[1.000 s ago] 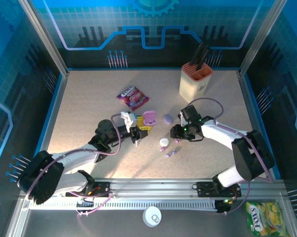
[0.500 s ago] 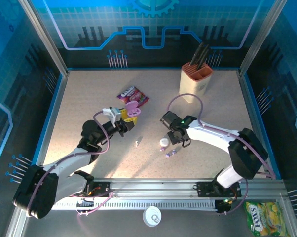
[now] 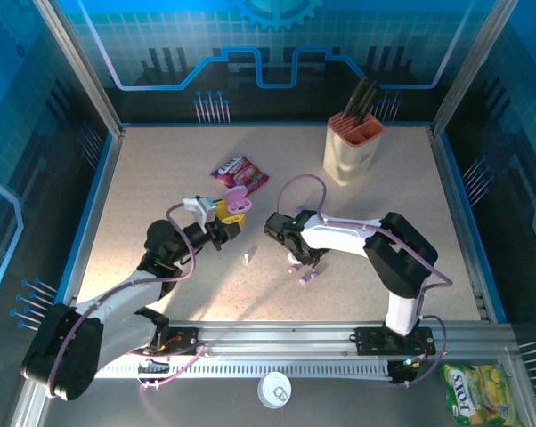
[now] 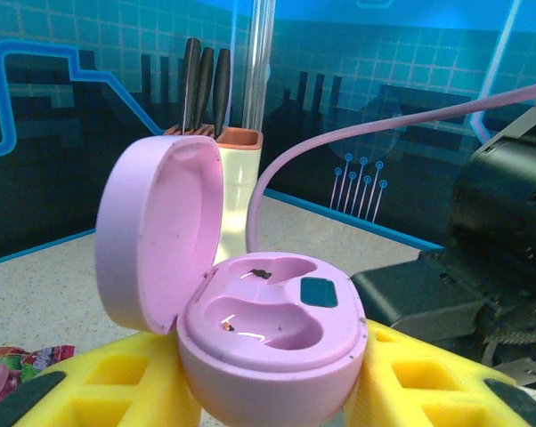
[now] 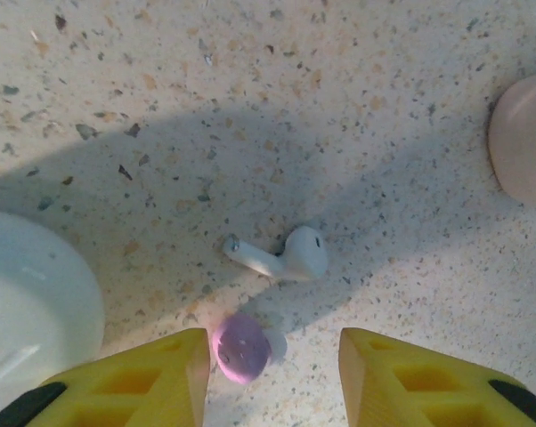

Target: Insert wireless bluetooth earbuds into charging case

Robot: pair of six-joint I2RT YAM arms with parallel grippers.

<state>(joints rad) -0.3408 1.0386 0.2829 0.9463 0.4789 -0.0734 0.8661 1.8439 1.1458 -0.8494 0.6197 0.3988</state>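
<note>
My left gripper is shut on the open pink charging case. In the left wrist view the case sits between the yellow fingers, lid up, both wells empty. My right gripper points down at the table with its jaws open. In the right wrist view a lilac earbud lies between the fingers, close to the left one. A white earbud lies just beyond it. From above, a lilac bud shows by the gripper and a small white bud lies to its left.
A white round case lies left of the right gripper, and a pale pink rounded object sits at the right edge. A knife block stands at the back right. A candy packet lies behind the left gripper.
The left gripper carried the pink case up and to the left, then held still. The right gripper shifted a little and now hangs over the earbuds.
</note>
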